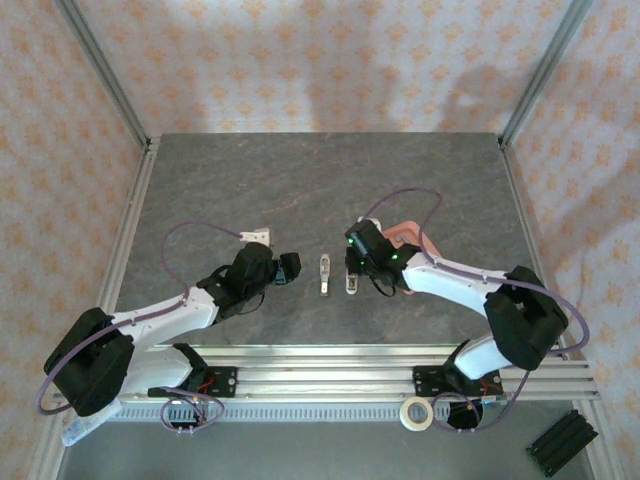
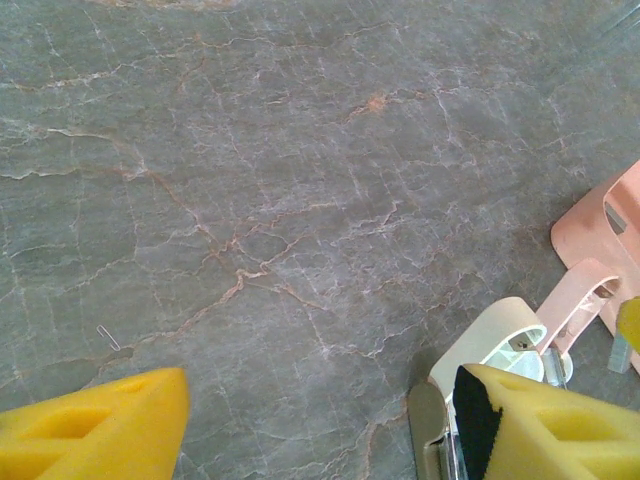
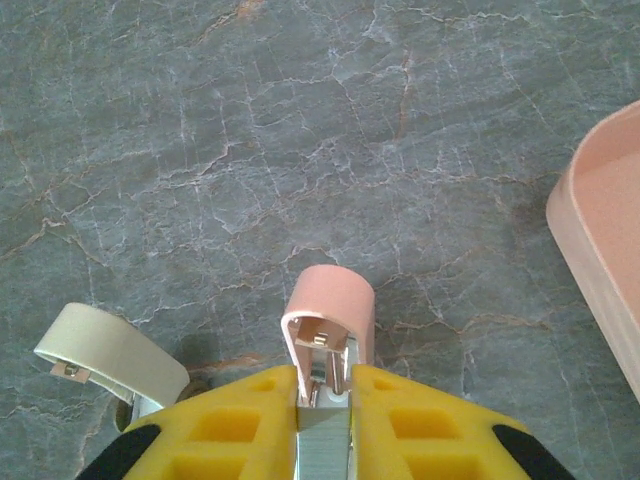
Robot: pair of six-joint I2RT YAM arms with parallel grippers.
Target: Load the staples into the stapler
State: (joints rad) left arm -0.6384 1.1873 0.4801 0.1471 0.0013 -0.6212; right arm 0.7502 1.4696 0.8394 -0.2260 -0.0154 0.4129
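Left of small cream plastic stapler (image 1: 324, 276), left gripper (image 1: 291, 267) spread; right of it, right gripper (image 3: 323, 388) pinching strip of staples over pink plastic stapler (image 3: 335, 295).

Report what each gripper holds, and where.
Right gripper clamps a strip of staples above the pink stapler; left gripper is open, holding nothing.

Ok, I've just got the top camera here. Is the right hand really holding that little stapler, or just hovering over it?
Observer: Just hovering over it. The right wrist camera shows the right hand shut over the pink stapler, pinching a strip of staples.
Operator: And is the left hand holding anything?
Observer: No. In the left wrist camera the left hand is wide open, with the cream stapler close by one finger.
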